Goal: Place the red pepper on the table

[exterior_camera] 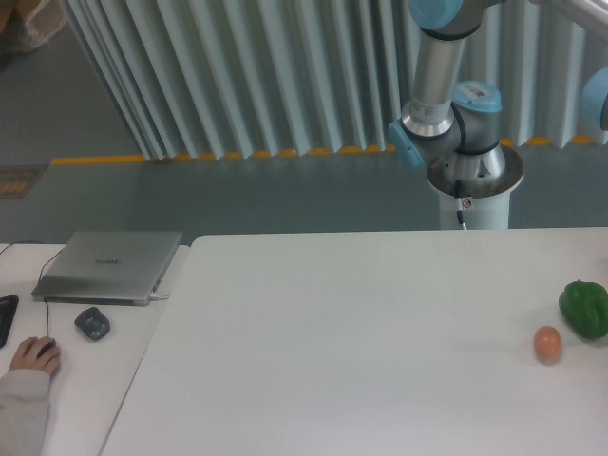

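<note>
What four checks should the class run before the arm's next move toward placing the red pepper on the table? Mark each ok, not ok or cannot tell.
1. Red pepper located: not ok, none shows in the camera view.
2. Gripper state known: cannot tell, the gripper is out of frame; only the arm base joints show.
3. Free space on the table: ok, the middle is bare.
4. Other items apart from that space: ok, green pepper and orange-brown egg-shaped object sit at the right edge.
</note>
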